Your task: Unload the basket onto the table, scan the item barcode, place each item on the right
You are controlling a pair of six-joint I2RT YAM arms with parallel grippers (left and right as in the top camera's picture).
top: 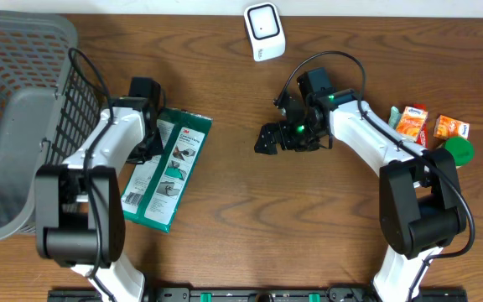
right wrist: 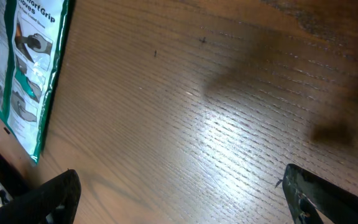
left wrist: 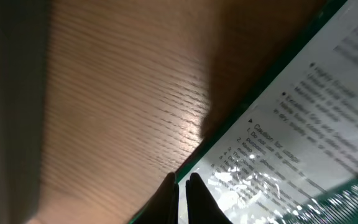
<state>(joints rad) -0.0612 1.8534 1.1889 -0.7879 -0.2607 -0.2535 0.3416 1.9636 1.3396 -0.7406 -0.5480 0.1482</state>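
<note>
The item is a flat green-and-white glove package [top: 168,168] lying on the wooden table left of centre. It also shows in the left wrist view as printed plastic [left wrist: 291,143], and at the far left of the right wrist view [right wrist: 27,68]. My left gripper [top: 145,149] is at the package's left edge, its two dark fingers pressed together on the green border [left wrist: 182,179]. My right gripper [top: 268,138] hovers over bare wood at the centre, jaws wide apart and holding nothing [right wrist: 179,193]. A white barcode scanner [top: 264,31] stands at the back centre.
A grey mesh basket [top: 15,109] fills the far left. At the right edge sit two small orange packs [top: 411,120] [top: 451,127] and a green round lid [top: 458,149]. Bare wood lies between the package and the scanner.
</note>
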